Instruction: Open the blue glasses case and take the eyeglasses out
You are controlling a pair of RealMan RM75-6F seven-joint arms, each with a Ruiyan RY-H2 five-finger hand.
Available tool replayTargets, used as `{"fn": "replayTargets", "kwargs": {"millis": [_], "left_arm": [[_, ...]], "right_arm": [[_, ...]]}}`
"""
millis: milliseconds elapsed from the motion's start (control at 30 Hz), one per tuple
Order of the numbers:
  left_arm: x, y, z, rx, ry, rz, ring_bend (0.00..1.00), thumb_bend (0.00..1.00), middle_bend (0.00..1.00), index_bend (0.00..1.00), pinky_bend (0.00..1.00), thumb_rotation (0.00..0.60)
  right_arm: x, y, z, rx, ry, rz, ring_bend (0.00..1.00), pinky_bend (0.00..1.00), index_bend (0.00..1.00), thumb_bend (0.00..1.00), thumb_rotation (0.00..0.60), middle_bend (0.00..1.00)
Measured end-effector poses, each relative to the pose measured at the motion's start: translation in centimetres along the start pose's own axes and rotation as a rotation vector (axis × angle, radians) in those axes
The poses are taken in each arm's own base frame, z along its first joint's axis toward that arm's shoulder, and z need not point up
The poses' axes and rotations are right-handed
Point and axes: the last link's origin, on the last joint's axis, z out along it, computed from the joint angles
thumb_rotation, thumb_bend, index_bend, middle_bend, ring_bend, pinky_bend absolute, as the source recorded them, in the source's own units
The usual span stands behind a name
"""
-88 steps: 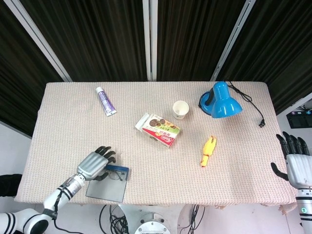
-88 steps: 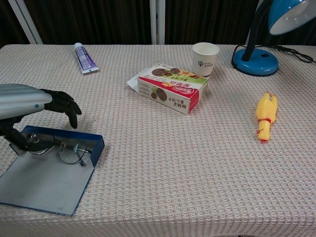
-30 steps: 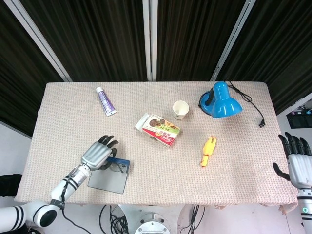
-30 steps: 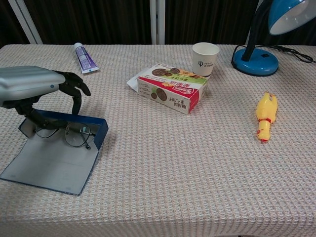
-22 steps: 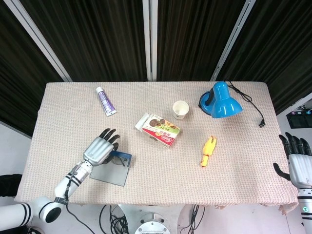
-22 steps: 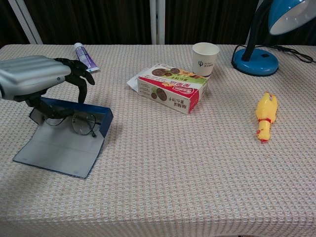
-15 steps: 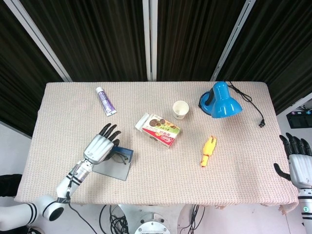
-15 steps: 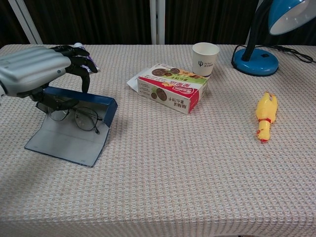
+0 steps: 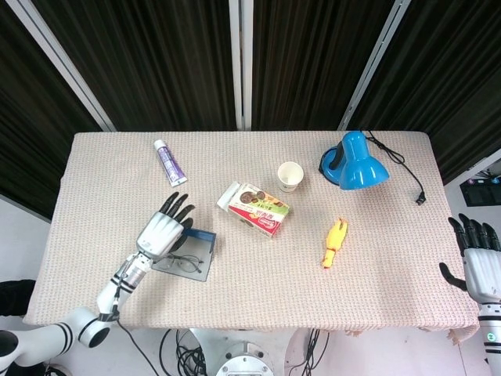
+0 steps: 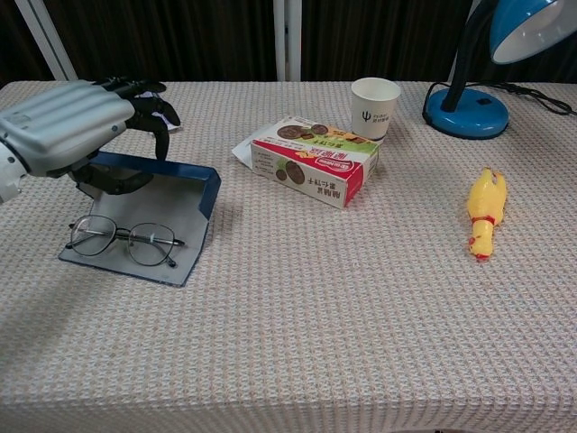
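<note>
The thin wire-framed eyeglasses [image 10: 123, 239] lay on the open blue glasses case [image 10: 171, 203] flap, the left hand gripping the case's back edge.

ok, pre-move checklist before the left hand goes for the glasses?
1. Blue glasses case open: ok, its flap slopes down from the lifted back edge.
2. Eyeglasses reachable: ok, they rest uncovered on the flap, near its front edge.
3. Eyeglasses out of the case: not ok, they are not lifted clear.
4. Left hand free: not ok; it grips the case's raised back edge.
5. Right hand out of the way: ok, open, off the table's far right edge.
6. Clutter near the pick: ok, the cookie box lies apart from the case.
</note>
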Motion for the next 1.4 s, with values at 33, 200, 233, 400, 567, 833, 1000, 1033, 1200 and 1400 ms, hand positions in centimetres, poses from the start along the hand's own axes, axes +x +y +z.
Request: {"fn": "replayTargets", "kwargs": {"millis": [33,200,233,400,567,833,1000,1033,1200,1400], "left_arm": [[0.0,-0.1,0.2,0.003,0.006,0.002,0.00,0.37,0.20,0.56,0.07,0.600],[-0.2,-0.4,1.0,0.023,0.052,0.013,0.00,0.37,0.21,0.56,0.06,0.600],[-0.3,-0.5,1.2,0.027,0.056,0.016,0.00,0.37,0.21,0.56,0.06,0.600],[-1.0,-1.1,2.2,0.049,0.047,0.022,0.00,0.37,0.21,0.53,0.06,0.600],[-1.6,-1.6,3.0,0.080,0.017,0.003,0.00,0.36,0.20,0.27,0.07,0.600],[-1.2,-1.5,3.0,0.118,0.015,-0.021,0.00,0.30,0.15,0.09,0.07,0.600],[-0.6,-1.3,2.5,0.144,-0.009,-0.043,0.00,0.30,0.11,0.20,0.07,0.600],[-0.4,-1.2,2.4,0.148,-0.015,-0.045,0.00,0.30,0.10,0.22,0.07,0.600],[0.8,-0.8,1.4,0.165,-0.052,-0.076,0.00,0.30,0.10,0.27,0.08,0.600],[2.1,0.3,-0.9,0.191,-0.099,-0.161,0.00,0.31,0.12,0.33,0.06,0.600]], "right_arm": [[0.0,0.0,0.0,-0.001,-0.001,0.000,0.00,0.00,0.00,0.25,0.600,0.00],[-0.1,0.1,0.1,-0.008,-0.006,-0.001,0.00,0.00,0.00,0.25,0.600,0.00],[-0.1,0.2,0.1,-0.008,-0.007,-0.001,0.00,0.00,0.00,0.25,0.600,0.00],[-0.1,0.2,0.1,-0.010,-0.007,0.000,0.00,0.00,0.00,0.25,0.600,0.00],[-0.1,0.4,0.2,-0.015,-0.009,-0.002,0.00,0.00,0.00,0.25,0.600,0.00],[-0.1,0.3,0.2,-0.015,-0.006,0.002,0.00,0.00,0.00,0.25,0.600,0.00],[0.0,0.2,0.2,-0.012,-0.002,0.005,0.00,0.00,0.00,0.25,0.600,0.00],[0.0,0.2,0.2,-0.012,-0.002,0.005,0.00,0.00,0.00,0.25,0.600,0.00],[0.1,0.2,0.1,-0.012,0.002,0.007,0.00,0.00,0.00,0.25,0.600,0.00],[0.0,0.3,0.2,-0.015,0.001,0.010,0.00,0.00,0.00,0.25,0.600,0.00]]}}
